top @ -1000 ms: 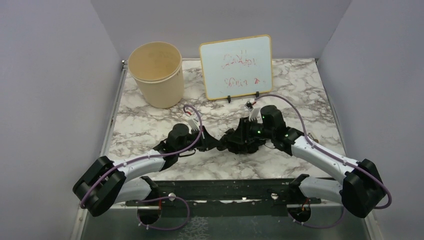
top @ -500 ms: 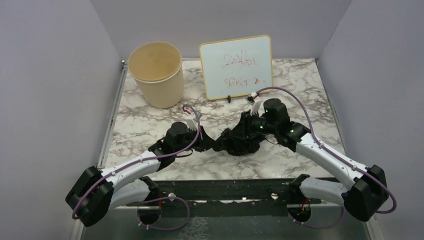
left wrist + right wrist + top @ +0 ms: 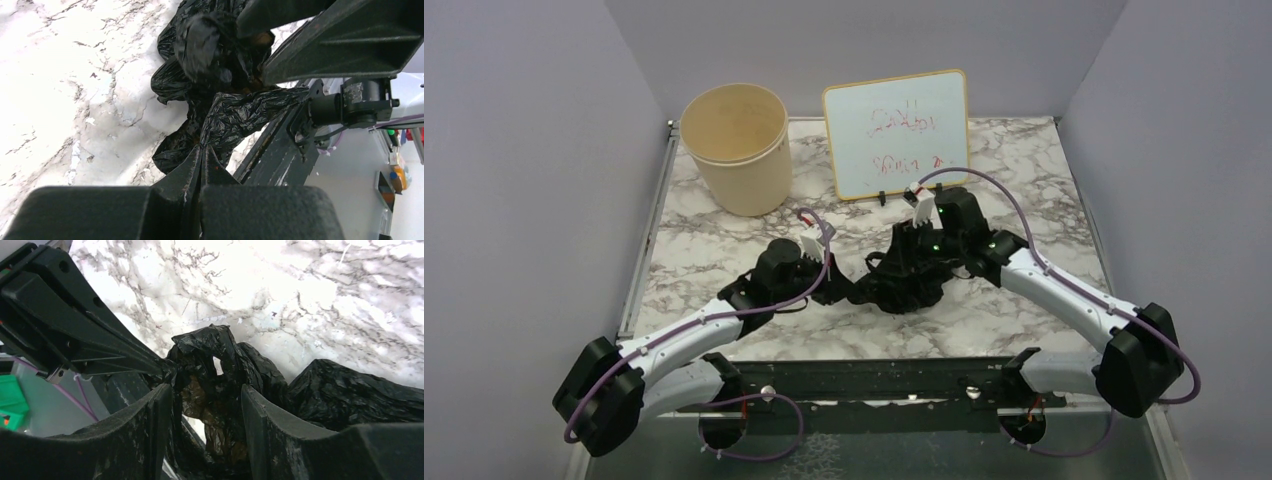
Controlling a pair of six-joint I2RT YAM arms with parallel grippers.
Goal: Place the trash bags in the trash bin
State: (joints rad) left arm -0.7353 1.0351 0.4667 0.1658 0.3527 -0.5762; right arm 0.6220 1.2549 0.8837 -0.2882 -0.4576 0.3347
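Two arms meet over a crumpled black trash bag [image 3: 892,288] in the overhead view. The bag lies on the marble surface [image 3: 714,250] near its middle, between the left fingers [image 3: 837,291] and the right fingers [image 3: 906,252]. The cream trash bin [image 3: 736,148] stands upright at the far left corner, well apart from the bag and with no black plastic showing inside. A whiteboard [image 3: 896,133] with red writing is propped just to the right of the bin. In the left wrist view, the left fingers [image 3: 202,167] are clenched together on a stretched fold of the trash bag [image 3: 235,112]. The rest of the plastic is bunched on the surface [image 3: 65,85] beyond their tips, and black parts of the right arm [image 3: 345,40] cross the upper right corner. In the right wrist view, the right fingers [image 3: 252,407] stand apart and released, one on each side of a raised, wrinkled loop of the trash bag [image 3: 215,370]. They straddle the plastic without pinching it. A larger lump of the bag sits to the right, on the surface [image 3: 310,300], and the left arm [image 3: 70,325] reaches in from the left to the edge of the loop.
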